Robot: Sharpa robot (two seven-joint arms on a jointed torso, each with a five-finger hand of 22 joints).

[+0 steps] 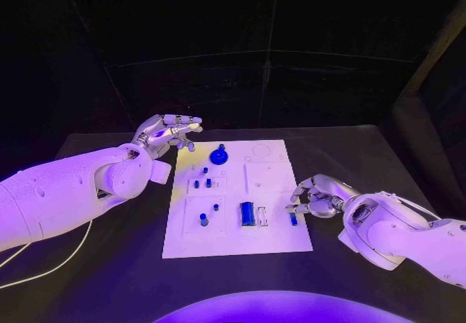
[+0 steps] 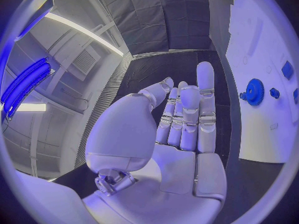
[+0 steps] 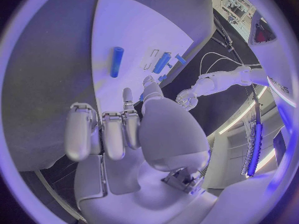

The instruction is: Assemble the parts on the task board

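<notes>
The white task board (image 1: 238, 235) lies mid-table. On it are a blue gear (image 1: 219, 157) (image 2: 254, 91) at the far end, a blue block (image 1: 246, 213) (image 3: 162, 62), several small blue pegs (image 1: 201, 183), and a blue cylinder (image 1: 293, 217) (image 3: 116, 61) lying by the right edge. My left hand (image 1: 170, 131) (image 2: 184, 119) hovers off the board's far left corner with partly bent fingers close together and holds nothing. My right hand (image 1: 312, 198) (image 3: 124, 129) sits at the board's right edge, just beyond the cylinder, fingers curled in. A small blue spot shows by its thumb tip; I cannot tell if it is a held part.
The black table (image 1: 369, 155) surrounds the board, with bare room on both sides and in front. A pale cable (image 1: 58, 266) runs along the table's near left. Outlined slots (image 1: 267, 178) mark the board's right half.
</notes>
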